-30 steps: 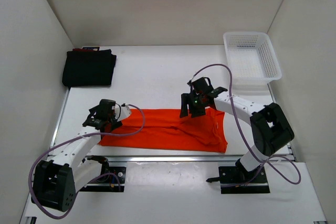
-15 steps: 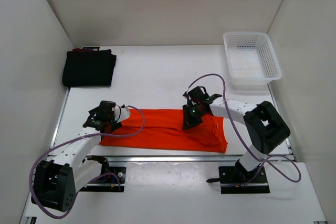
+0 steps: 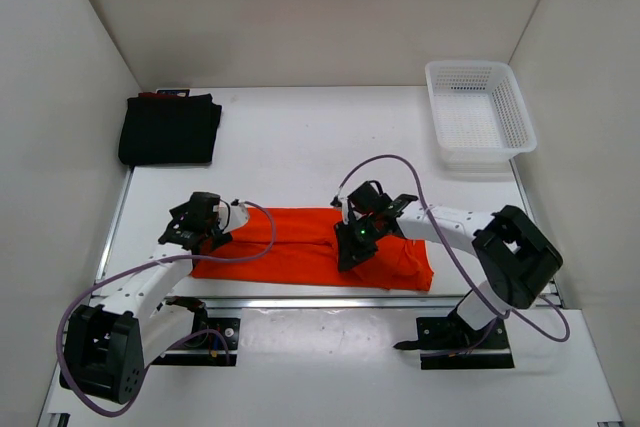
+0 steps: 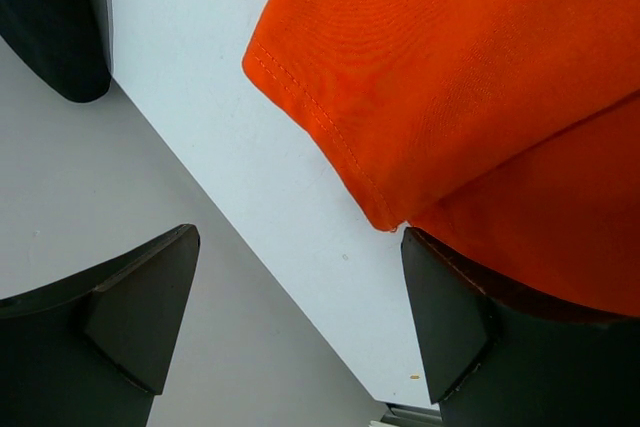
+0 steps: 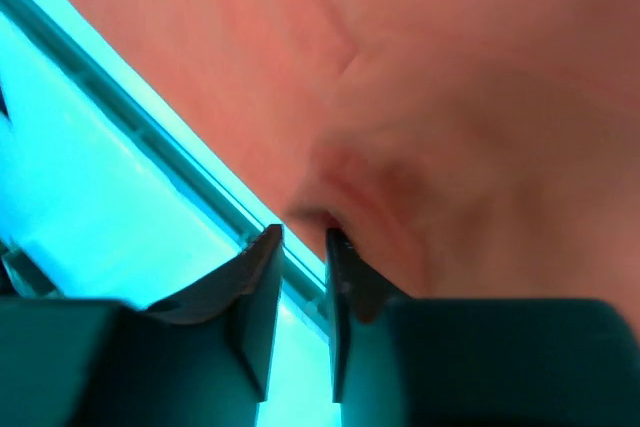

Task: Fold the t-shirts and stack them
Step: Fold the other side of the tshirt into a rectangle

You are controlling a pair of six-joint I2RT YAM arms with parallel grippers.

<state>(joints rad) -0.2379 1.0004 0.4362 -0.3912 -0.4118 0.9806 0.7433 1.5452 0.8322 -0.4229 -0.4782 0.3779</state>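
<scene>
Jaws: right gripper [image 5: 303, 235] gapes slightly, empty, over the soft, limp orange t-shirt [image 3: 290, 252], spread along the near edge of the table [image 3: 300, 147]; left gripper [image 4: 298, 287] gapes beside its left hem, a likely hold

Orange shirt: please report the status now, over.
Left gripper open, at left end of orange shirt. Right gripper slightly open just over it, empty. Shirt lies as long strip. Black shirt, basket well apart.

Flat orange t-shirt [image 3: 290, 252], folded black t-shirt [image 3: 170, 129]
</scene>
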